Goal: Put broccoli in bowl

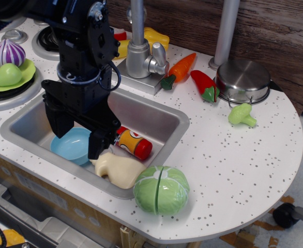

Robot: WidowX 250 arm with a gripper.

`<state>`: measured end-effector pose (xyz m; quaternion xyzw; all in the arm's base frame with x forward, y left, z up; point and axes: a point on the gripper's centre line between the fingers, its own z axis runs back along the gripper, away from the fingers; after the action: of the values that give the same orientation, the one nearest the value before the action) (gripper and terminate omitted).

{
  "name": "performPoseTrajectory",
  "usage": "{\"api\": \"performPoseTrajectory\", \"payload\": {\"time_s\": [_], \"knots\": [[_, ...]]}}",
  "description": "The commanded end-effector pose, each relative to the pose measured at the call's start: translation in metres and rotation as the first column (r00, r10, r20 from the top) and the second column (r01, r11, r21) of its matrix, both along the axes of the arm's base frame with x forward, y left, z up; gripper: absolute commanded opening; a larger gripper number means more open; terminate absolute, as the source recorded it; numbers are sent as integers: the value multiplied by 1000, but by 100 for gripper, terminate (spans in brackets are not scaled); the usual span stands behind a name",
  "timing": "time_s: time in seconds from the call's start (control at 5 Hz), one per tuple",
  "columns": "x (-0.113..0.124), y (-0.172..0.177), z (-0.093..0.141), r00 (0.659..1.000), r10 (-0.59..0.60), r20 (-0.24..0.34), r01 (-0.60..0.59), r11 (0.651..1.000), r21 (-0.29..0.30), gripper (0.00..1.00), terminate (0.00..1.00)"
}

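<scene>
The small light-green broccoli (242, 114) lies on the speckled white counter at the right, just in front of the steel pot. The light-blue bowl (72, 145) sits in the steel sink (156, 121) at its front left. My black gripper (79, 135) hangs over the sink, directly above the bowl, far left of the broccoli. Its fingers are spread apart with nothing between them.
In the sink lie a red-and-yellow bottle (134, 143) and a cream-coloured toy (118, 169). A large green cabbage (161, 189) sits at the sink's front edge. A faucet (140, 54), carrot (181, 70), red pepper (205, 84) and steel pot (243, 80) stand behind. A lime plate (26, 75) with a ball is at left.
</scene>
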<state>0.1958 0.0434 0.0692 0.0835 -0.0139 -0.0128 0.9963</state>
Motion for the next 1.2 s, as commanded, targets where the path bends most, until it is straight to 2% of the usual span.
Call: {"api": "performPoseTrajectory", "payload": {"time_s": [0.0, 0.2, 0.4, 0.6, 0.8, 1.0], "knots": [[0, 0, 0, 1000, 0, 0, 0, 1000, 0, 100, 0], [28, -44, 35, 999, -3, -42, 4, 1000, 12, 100, 0], [55, -81, 54, 999, 39, -22, -40, 999, -13, 100, 0], [79, -117, 51, 993, 107, 42, -106, 994, -29, 100, 0], [106, -139, 36, 982, 131, 137, -130, 991, -20, 100, 0], [135, -150, 26, 978, 104, 182, -103, 995, -14, 100, 0]]}}
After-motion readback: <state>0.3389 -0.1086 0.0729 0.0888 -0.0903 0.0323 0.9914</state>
